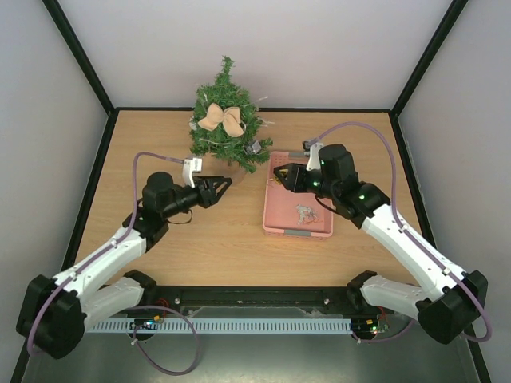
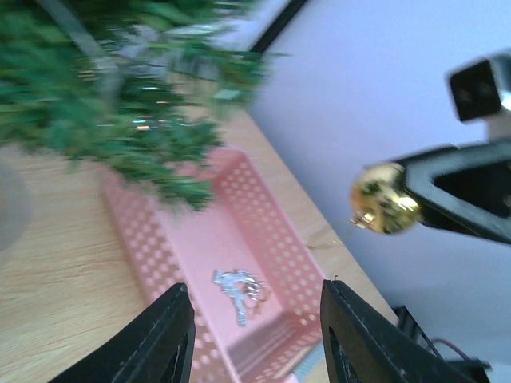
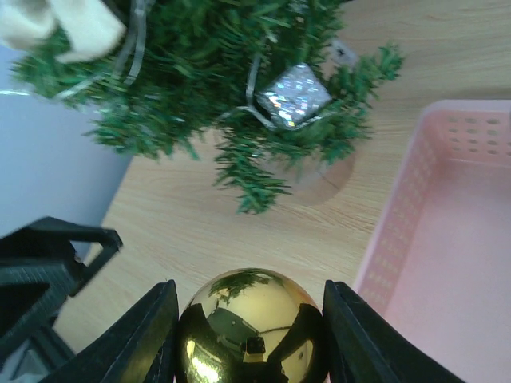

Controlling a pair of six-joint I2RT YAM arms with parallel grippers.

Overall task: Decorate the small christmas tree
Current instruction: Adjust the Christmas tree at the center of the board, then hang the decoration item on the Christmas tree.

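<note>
The small christmas tree stands in the way at the back of the table, and the pink basket blocks the wood just right of it. Bare wood lies open between the left gripper and the right gripper, which holds a gold ball.

The tree stands at the table's back, the basket just right and nearer.

This is a robotics lab test cell: plain pale wall panels in black frame posts box in a light wood-grain tabletop, and white-and-black robot arms and a slotted white cable duct sit at the tabletop's near edge.
</note>
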